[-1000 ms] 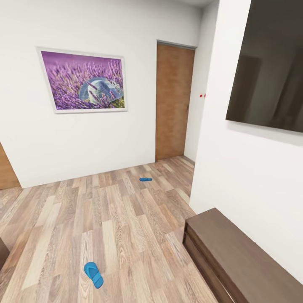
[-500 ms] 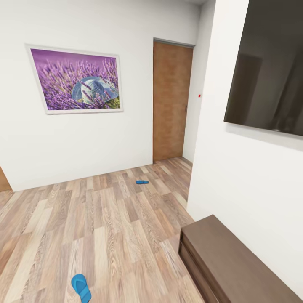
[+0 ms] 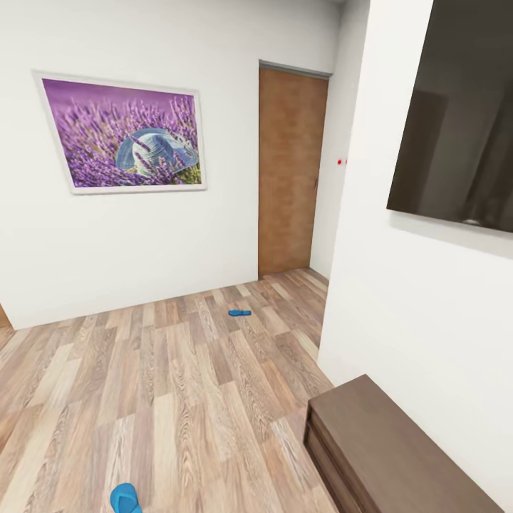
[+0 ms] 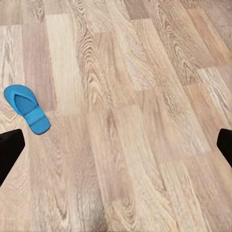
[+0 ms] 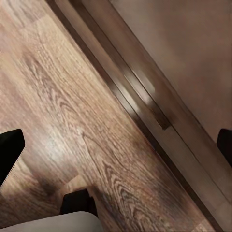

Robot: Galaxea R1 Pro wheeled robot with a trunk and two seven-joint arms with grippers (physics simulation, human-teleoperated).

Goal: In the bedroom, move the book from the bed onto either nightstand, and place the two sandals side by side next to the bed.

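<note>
Two bright blue sandals lie apart on the wood-plank floor. In the head view one sandal (image 3: 239, 312) rests far off near the door, and the other sandal (image 3: 125, 497) is cut by the picture's lower edge. The left wrist view shows a sandal (image 4: 26, 108) flat on the planks, off to one side of my left gripper (image 4: 116, 150), which is open and holds nothing. My right gripper (image 5: 116, 147) is open too, hanging over the floor beside a dark cabinet edge (image 5: 145, 92). The book, the bed and the nightstand are out of view.
A long low dark brown cabinet (image 3: 399, 456) stands against the white wall at the right, under a black screen (image 3: 463, 121). A brown door (image 3: 288, 171) is closed at the back. A lavender picture (image 3: 121, 132) hangs on the far wall.
The whole head view has shifted: the camera has moved, so the near sandal has slid toward the lower left edge. Neither sandal itself has moved on the floor.
</note>
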